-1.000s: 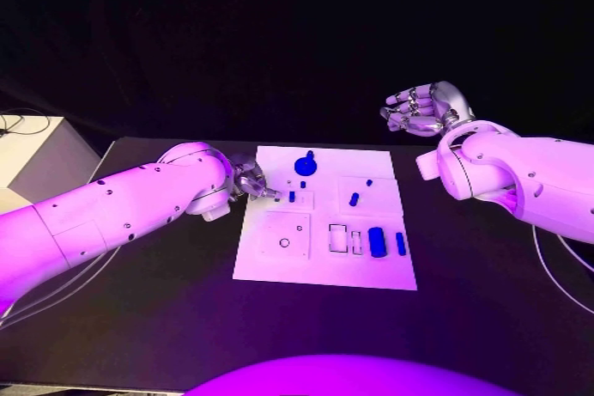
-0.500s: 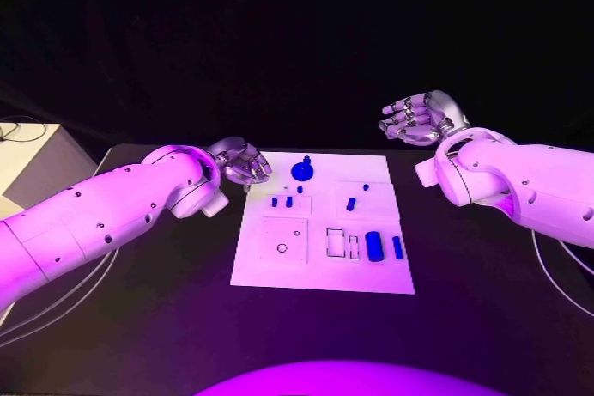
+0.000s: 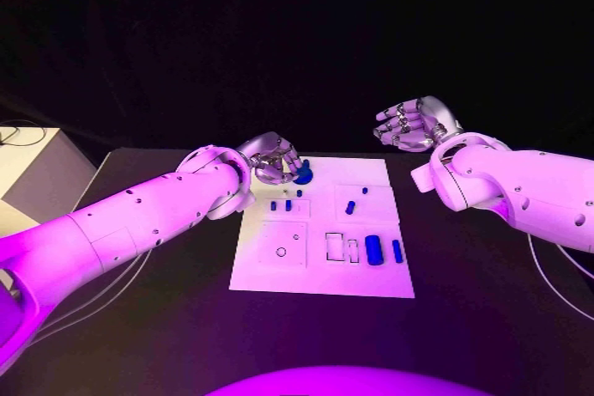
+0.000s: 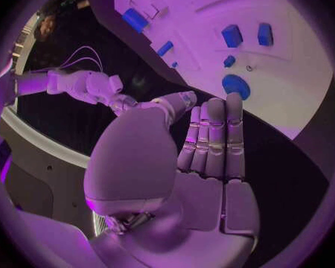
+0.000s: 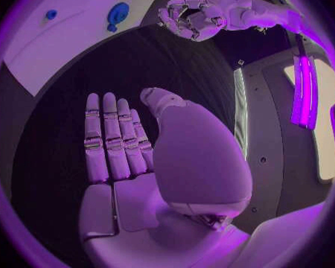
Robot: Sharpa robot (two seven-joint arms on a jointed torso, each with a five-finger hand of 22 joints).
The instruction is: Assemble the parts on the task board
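over the far left corner of the task board (image 3: 324,276), left hand (image 3: 272,158) hovers, fingers loosely apart, holding nothing. round blue part (image 3: 303,173) sits just beside its fingertips; smaller blue parts (image 3: 350,207) lie mid-board, longer ones (image 3: 374,249) beside empty slots near the right edge. right hand (image 3: 415,124) is raised off the board's far right corner, well apart from it, fingers curled in on nothing. likely step: picking up the round part. best to come down square over it, close evenly from both sides, lift straight, leave neighbours undisturbed. board lies flat on black tabletop (image 3: 161,310).

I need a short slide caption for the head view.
Left hand hovers near the task board's far edge; right hand waits aside.
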